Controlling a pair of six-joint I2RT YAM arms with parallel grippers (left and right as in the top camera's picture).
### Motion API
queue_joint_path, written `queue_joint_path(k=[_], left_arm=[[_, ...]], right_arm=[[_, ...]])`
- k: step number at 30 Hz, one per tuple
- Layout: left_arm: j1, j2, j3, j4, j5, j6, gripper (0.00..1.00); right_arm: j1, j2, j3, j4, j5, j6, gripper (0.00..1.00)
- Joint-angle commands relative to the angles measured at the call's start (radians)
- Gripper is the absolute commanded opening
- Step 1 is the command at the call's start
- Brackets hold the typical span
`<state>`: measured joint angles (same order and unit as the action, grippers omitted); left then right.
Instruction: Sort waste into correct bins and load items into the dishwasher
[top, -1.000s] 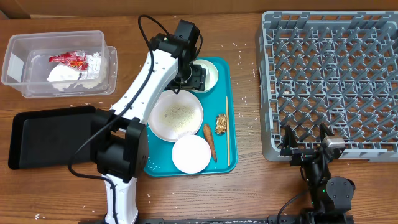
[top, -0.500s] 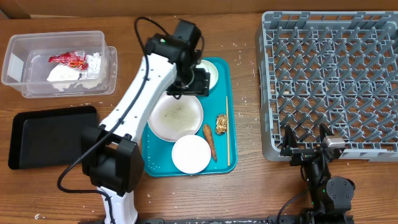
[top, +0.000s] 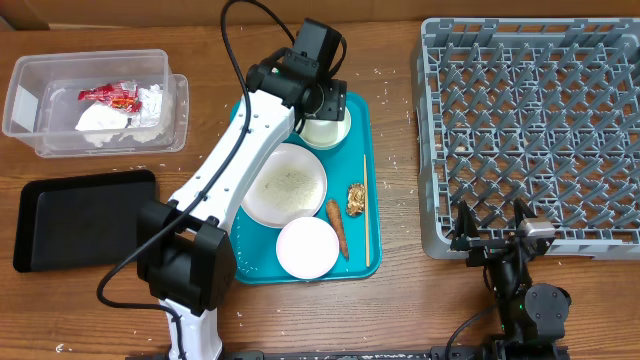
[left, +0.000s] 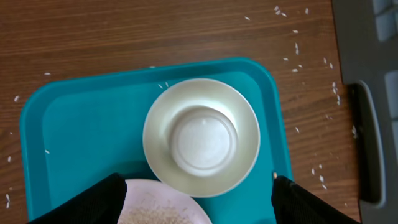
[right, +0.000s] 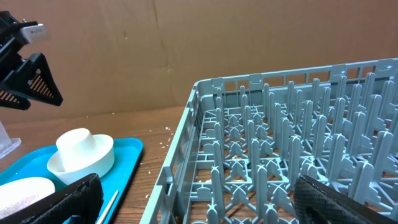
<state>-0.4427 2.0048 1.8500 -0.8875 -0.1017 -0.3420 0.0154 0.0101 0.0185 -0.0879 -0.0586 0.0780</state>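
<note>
Left gripper (left: 199, 179) hovers over the small bowl (left: 202, 137) in the teal tray's (left: 74, 124) far corner, fingers spread wide and empty, lining up a grab, I'd say. Right gripper (top: 491, 222) waits well off the tray, wide open, holding nothing.

Bright, even overhead light throws soft shadows; all views stay sharp.

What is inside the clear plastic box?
Inside the clear tub lie a crumpled white napkin and a red-and-white wrapper. Whatever might be under the napkin is covered, so it cannot be told.
</note>
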Motion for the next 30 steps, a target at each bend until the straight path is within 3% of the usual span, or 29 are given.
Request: queue_joint_path(k=[1, 10, 30], left_arm=[[0.016, 0.047, -0.005, 0.024, -0.042, -0.013, 0.78], [0.032, 0.084, -0.005, 0.103, -0.039, -0.014, 0.84], [0.031, 0.102, -0.002, 0.051, 0.005, -0.066, 0.86]], right_arm=[[0.007, -0.007, -0.01, 0.007, 0.013, 0.0, 1.0], [0.007, -0.007, -0.01, 0.007, 0.013, 0.0, 1.0], [0.007, -0.007, -0.01, 0.007, 0.013, 0.0, 1.0]])
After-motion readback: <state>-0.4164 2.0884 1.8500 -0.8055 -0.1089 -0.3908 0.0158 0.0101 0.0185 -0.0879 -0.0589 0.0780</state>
